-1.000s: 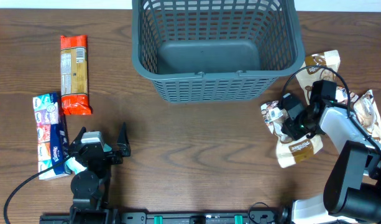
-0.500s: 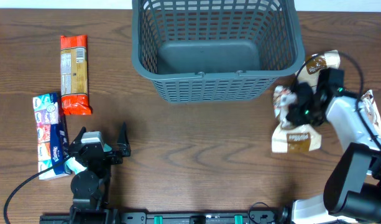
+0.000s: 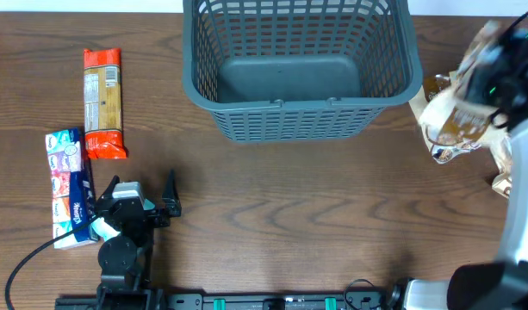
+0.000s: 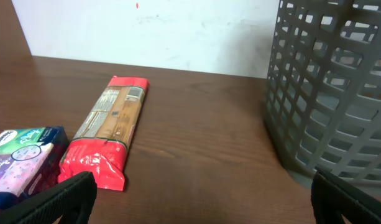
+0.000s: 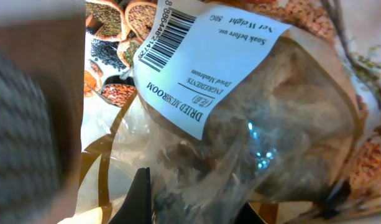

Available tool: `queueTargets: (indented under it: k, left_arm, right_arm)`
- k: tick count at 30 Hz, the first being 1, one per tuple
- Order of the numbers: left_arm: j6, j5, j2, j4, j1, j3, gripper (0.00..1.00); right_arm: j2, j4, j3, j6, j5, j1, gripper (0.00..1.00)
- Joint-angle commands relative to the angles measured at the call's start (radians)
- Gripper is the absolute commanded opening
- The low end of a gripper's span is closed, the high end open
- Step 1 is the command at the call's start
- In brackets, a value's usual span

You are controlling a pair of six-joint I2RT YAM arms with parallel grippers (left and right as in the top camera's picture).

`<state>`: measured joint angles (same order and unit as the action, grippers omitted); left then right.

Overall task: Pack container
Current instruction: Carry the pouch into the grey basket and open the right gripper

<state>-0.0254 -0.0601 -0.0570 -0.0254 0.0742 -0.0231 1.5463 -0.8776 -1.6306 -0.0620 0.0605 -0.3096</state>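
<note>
The container is a large dark grey lattice basket at the top middle, with nothing inside; its side shows in the left wrist view. My right gripper is shut on a clear and brown bag of dried mushroom and holds it in the air just right of the basket. The bag fills the right wrist view, pinched between the jaws. My left gripper is open and empty, low at the front left.
A red pasta pack lies at the left, also in the left wrist view. A blue tissue pack lies beside my left gripper. More brown snack bags lie at the right edge.
My right gripper has lifted the dried mushroom bag off the table and carried it up and to the right, beside the basket. The left arm has not moved.
</note>
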Motion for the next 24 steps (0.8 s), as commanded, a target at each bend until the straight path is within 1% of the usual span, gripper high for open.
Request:
queueTargets:
  k: [1,4,6,9,12,16,19,22,23,24]
  left_arm:
    - [0.012,-0.031,-0.001,-0.037,0.003,0.018,0.99]
    - [0.011,-0.031,-0.001,-0.038,0.003,0.018,0.99]
    - [0.011,-0.031,-0.001,-0.038,0.003,0.018,0.99]
    - [0.011,-0.031,-0.001,-0.038,0.003,0.018,0.99]
    - [0.003,-0.031,-0.001,-0.038,0.003,0.018,0.99]
    - [-0.007,-0.030,-0.001,-0.038,0.003,0.018,0.99]
    - [-0.006,-0.030,-0.001,-0.038,0.003,0.018,0.99]
    - [-0.007,-0.030,-0.001,-0.038,0.003,0.018,0.98]
    - [-0.007,-0.030,-0.001,-0.038,0.003,0.018,0.99]
    - [-0.007,-0.030,-0.001,-0.038,0.003,0.018,0.99]
  right_arm:
    - [-0.071,0.002,-0.180,0.067,0.032,0.035,0.01]
    - [-0.073,0.007,-0.350,0.064,0.033,0.082,0.01]
    - [-0.072,0.025,-0.411,0.020,0.010,0.114,0.01]
    - [-0.072,0.055,-0.460,-0.183,-0.158,0.184,0.01]
    - [-0.059,0.034,-0.461,-0.456,-0.367,0.273,0.01]
    - [-0.014,0.010,-0.461,-0.681,-0.567,0.371,0.01]
    - [0.046,0.048,-0.461,-0.862,-0.600,0.433,0.01]
    - [0.113,0.084,-0.461,-0.974,-0.598,0.468,0.01]
    - [0.142,0.084,-0.461,-1.033,-0.592,0.477,0.01]
    - [0.168,0.079,-0.461,-1.083,-0.584,0.482,0.05]
